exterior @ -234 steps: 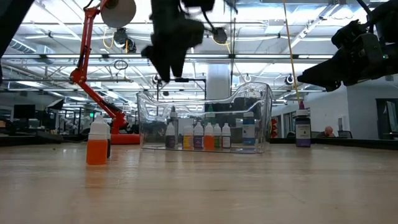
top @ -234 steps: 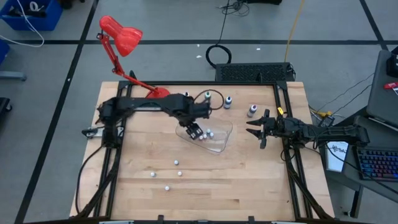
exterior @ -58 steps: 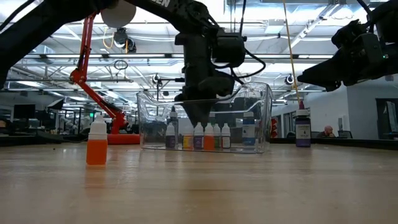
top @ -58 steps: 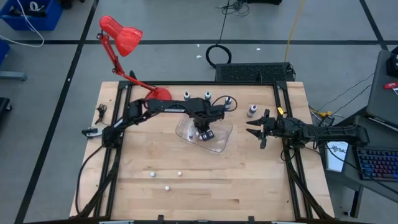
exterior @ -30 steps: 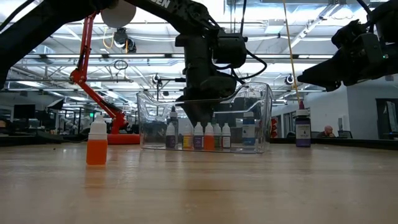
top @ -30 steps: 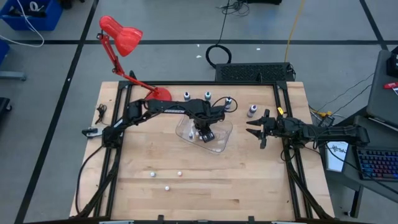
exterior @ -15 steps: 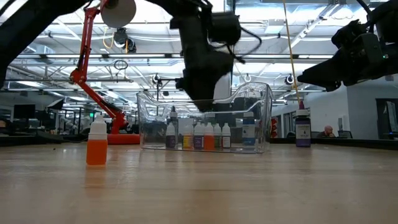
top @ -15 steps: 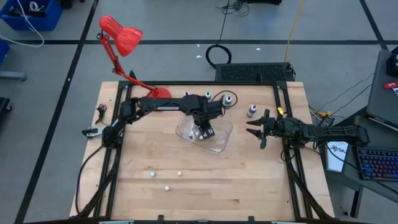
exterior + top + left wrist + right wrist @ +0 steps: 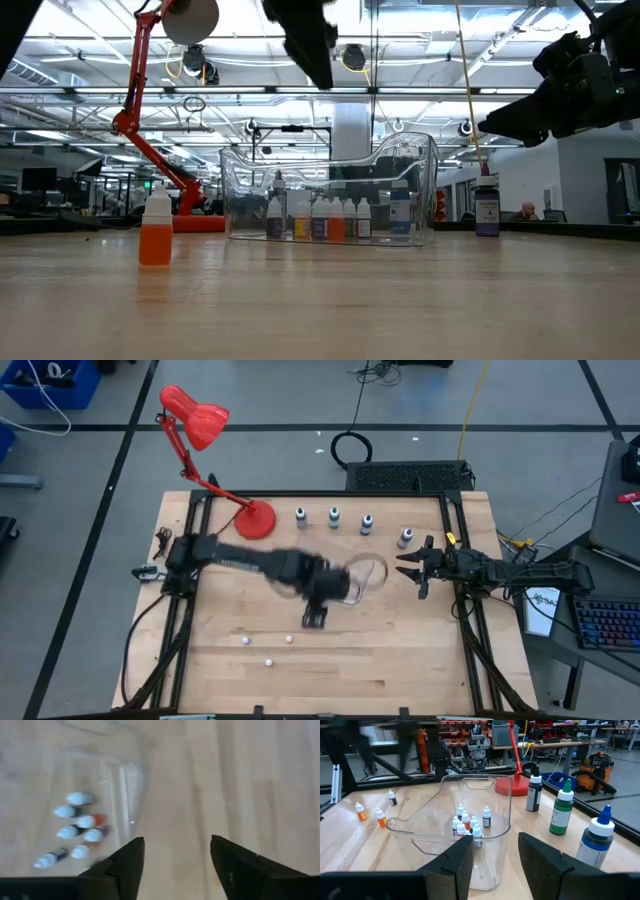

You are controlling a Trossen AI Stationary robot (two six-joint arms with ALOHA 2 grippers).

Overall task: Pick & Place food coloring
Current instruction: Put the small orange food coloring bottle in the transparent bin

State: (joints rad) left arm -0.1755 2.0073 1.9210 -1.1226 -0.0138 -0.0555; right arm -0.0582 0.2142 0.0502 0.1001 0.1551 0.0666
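Clear bin (image 9: pixel 368 572) centre frame holds small bottles (image 9: pixel 467 824). Left tool (image 9: pixel 176 851) empty, fingers apart, lower centre in high view — aim at loose bottles (image 9: pixel 369 813). Right tool (image 9: pixel 495 849) part-open, idle right.

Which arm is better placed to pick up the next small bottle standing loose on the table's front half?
Left. Its tool hangs open and empty close to the loose bottles, while the right tool waits at the table's right edge, beyond the clear container.
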